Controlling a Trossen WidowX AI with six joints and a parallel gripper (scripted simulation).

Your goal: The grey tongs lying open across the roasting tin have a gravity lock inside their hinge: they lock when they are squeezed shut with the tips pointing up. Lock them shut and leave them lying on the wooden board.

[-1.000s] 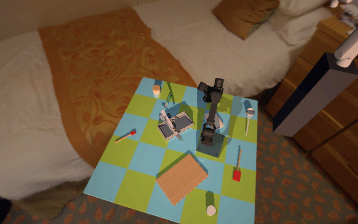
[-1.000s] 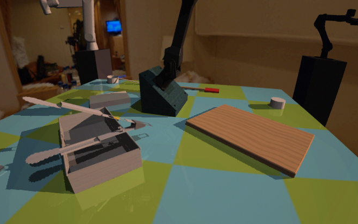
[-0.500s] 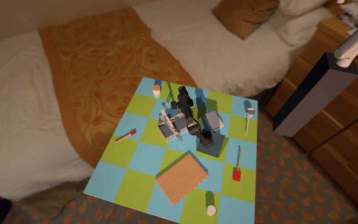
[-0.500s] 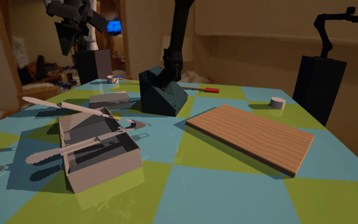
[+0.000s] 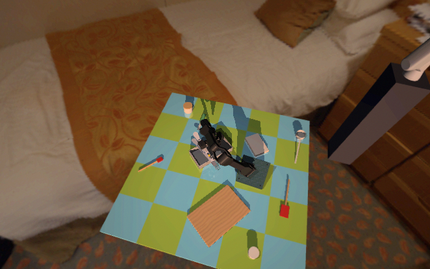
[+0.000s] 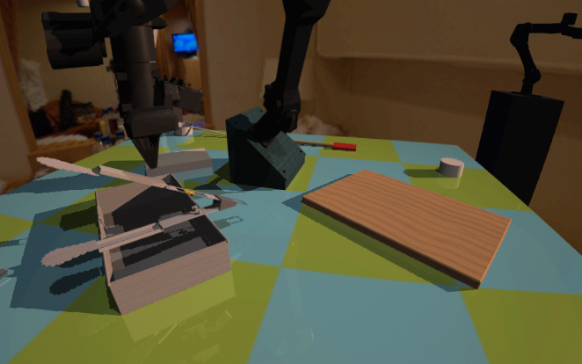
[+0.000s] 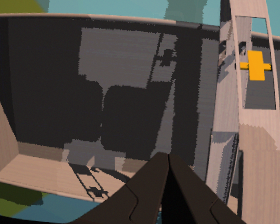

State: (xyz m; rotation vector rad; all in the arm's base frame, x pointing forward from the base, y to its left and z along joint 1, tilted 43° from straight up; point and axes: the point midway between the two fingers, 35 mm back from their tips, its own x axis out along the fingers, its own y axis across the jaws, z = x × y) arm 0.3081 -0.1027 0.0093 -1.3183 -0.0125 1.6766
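While the grey tongs [image 5: 196, 138] [image 6: 132, 175] [image 7: 262, 180] lie across the roasting tin [image 5: 200, 165] [image 6: 173, 280] [image 7: 41, 172], left of centre in the exterior view, we see their two arms spread in a V; the scalloped ends stand apart at the left, and the arms come together at the hinge end [image 6: 226, 203], which reaches out past the tin's right-hand rim. We have the gripper [image 6: 151, 165] [image 7: 165, 163] pointing down over the far part of the tin, its fingers narrow, tips together, with nothing between them; in the wrist view they rise from the bottom edge, and the tongs run up the right side, an orange piece [image 7: 256, 65] showing in the slot of one arm. From above, our black arm [image 5: 225, 158] [image 6: 294, 49] covers much of the tin and part of the tongs.

We find the wooden board [image 5: 218, 216] [image 6: 406, 226] low in the top view, well apart from the tin; no tongs lie on it, and they are not squeezed shut. A grey block [image 5: 255, 143] [image 6: 180, 163] sits beyond the tin in the exterior view; a pale cylinder [image 5: 253, 252] [image 6: 451, 167] stands beyond the board, at the upper right there.
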